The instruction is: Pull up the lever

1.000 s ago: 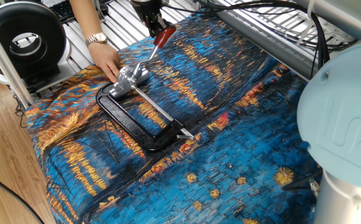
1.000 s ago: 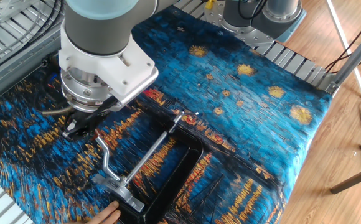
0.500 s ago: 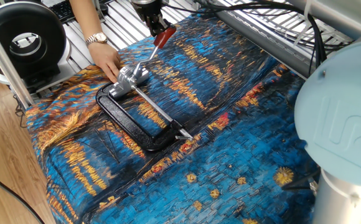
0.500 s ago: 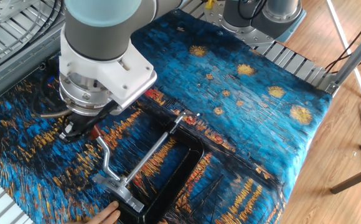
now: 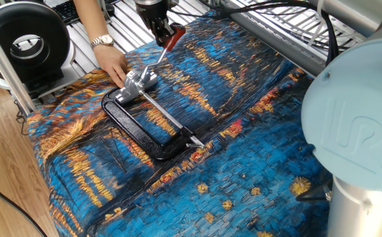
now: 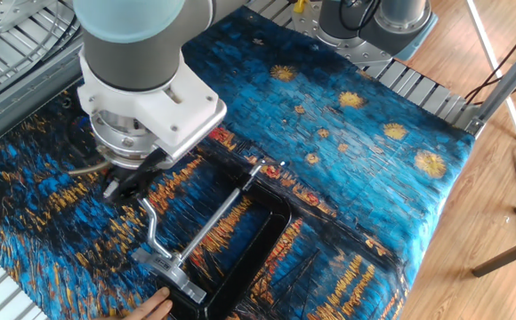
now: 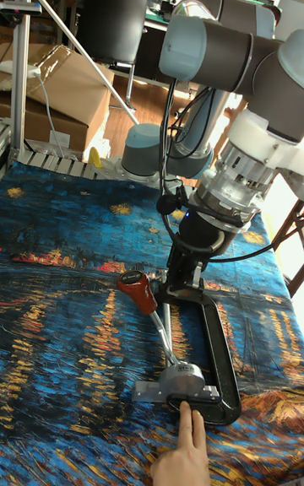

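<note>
Clamped on the red-orange sleeved silver lever [image 7: 143,294] by the black two-finger gripper [image 7: 160,288] (lever slanting up from its clamp).

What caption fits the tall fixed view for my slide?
End effector at the lever's red sleeve while a hand steadies the black clamp.

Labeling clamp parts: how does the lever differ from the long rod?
The lever wears a red sleeve at its tip; the rod is bare silver. The lever is short and rises off the cloth; the rod is long and lies flat across the black frame. The gripper is at the lever; nothing touches the rod. Both meet at the silver head.
</note>
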`<state>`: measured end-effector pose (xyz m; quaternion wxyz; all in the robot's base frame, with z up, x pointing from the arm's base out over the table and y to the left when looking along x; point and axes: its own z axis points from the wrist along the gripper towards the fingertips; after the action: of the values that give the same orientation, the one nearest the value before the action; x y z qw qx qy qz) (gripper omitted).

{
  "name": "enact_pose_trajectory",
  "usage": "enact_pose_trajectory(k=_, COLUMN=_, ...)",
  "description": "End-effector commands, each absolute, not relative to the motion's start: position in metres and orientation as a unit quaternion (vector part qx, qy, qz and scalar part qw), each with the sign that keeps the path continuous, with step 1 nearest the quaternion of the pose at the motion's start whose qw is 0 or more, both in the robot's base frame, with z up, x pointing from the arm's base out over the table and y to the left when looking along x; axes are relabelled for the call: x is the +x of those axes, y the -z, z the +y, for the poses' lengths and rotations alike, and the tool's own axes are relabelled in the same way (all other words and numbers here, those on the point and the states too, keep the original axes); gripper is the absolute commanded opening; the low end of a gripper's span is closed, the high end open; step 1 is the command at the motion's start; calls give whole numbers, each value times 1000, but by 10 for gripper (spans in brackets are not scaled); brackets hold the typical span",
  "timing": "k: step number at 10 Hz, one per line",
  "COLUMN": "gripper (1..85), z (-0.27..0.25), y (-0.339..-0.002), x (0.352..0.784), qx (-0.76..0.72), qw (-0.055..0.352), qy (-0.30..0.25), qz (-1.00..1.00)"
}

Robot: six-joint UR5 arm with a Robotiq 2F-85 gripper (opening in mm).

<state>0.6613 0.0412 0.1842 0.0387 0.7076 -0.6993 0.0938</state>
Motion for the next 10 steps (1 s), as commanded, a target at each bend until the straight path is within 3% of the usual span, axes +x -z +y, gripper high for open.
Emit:
enact_pose_trajectory(k=1, gripper=73, z=48, y=-188, x=651, qx=700, qw=51, qy=-86, qz=-707)
enact_pose_trajectory(k=10, gripper=77, z=21, y=-199, x=666, qx=715, qw=62, qy=-142, qz=-682)
